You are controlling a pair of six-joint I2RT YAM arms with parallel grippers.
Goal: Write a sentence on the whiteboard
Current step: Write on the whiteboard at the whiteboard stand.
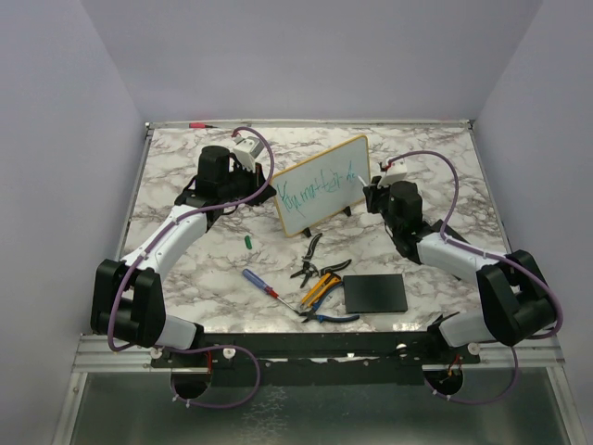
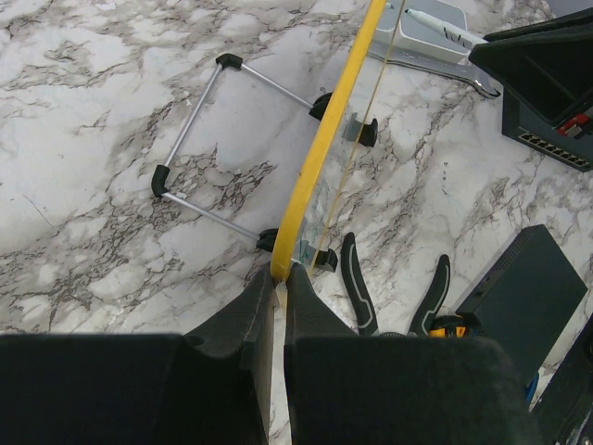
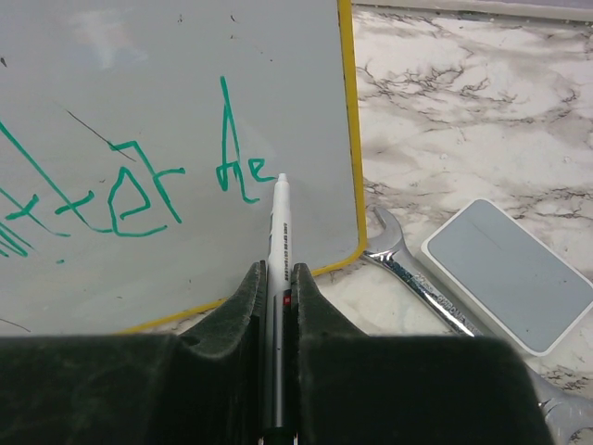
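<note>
held in right fingers (image 3: 251,289), closed tight: white pen (image 3: 275,232), tip just right of last teal strokes; contact with board unclear. pinched in left fingers (image 2: 299,302), closed: upper yellow frame corner of whiteboard (image 1: 306,211). stood upright on wire stand (image 2: 193,120), mid-desk (image 1: 199,278), between both arms. bore sentence (image 1: 318,189) in teal scrawl. nearer bases lay pliers (image 1: 309,269), screwdriver (image 1: 259,281), black pad (image 1: 374,293).
</note>
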